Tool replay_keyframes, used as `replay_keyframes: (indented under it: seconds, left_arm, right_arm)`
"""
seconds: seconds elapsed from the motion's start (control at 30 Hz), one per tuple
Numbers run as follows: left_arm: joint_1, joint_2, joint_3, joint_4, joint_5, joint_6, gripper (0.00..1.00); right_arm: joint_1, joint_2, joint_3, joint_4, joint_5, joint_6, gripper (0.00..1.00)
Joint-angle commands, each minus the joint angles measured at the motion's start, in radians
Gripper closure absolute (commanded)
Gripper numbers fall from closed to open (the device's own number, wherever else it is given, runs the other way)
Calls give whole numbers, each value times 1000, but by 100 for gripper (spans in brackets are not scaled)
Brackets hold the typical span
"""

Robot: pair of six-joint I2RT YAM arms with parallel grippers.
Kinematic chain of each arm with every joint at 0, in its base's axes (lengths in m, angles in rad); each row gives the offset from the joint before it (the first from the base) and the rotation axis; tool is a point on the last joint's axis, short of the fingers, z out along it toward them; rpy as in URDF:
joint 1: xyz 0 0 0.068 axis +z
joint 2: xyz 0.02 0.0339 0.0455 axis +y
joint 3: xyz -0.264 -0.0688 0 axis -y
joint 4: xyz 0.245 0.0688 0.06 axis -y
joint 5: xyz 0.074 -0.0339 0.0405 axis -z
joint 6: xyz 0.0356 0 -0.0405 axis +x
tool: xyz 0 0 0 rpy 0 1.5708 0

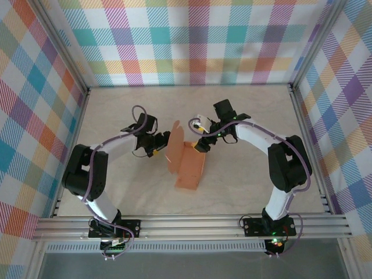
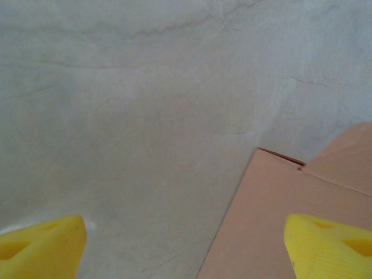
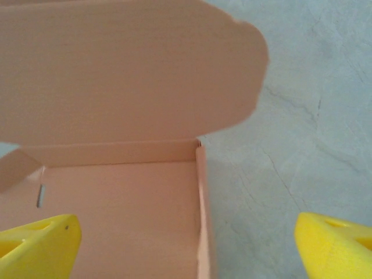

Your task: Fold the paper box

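Both spread, empty: left gripper [image 1: 160, 146], right gripper [image 1: 201, 144]. Salmon-orange thin cardboard paper box [image 1: 189, 172] between them; side wall beneath right gripper.

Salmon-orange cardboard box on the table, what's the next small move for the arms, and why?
Probably ease the left gripper rightward to tip the upright rounded flap down over the salmon-orange cardboard box. The flap stands right beside that gripper and the box is open on top. Both it and the right gripper have open jaws, holding nothing.
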Motion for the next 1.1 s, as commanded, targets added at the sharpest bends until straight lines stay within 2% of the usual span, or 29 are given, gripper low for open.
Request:
replay_keyframes:
  seconds: [0.0,0.07,0.13,0.17,0.33,0.6,0.7,1.07]
  left_arm:
    - [-16,33,60,1,35,6,12]
    - [-18,37,74,-11,29,14,11]
    - [-18,34,75,-21,23,21,11]
    - [-18,33,74,-23,21,23,11]
    - [-18,26,58,-21,15,29,11]
    - [-18,21,54,-24,13,42,11]
    - [-18,18,49,-24,14,43,11]
    - [-18,9,35,-21,13,45,10]
  right_arm:
    - [-11,18,24,-62,19,-66,12]
    - [-11,46,48,-98,39,-80,22]
    - [-10,76,79,-138,53,-83,47]
    - [-9,89,91,-146,57,-84,51]
    - [9,134,114,-154,102,-81,56]
    - [36,203,156,-168,131,-70,71]
    - [44,227,171,-178,141,-71,73]
    - [64,277,188,-179,176,-75,89]
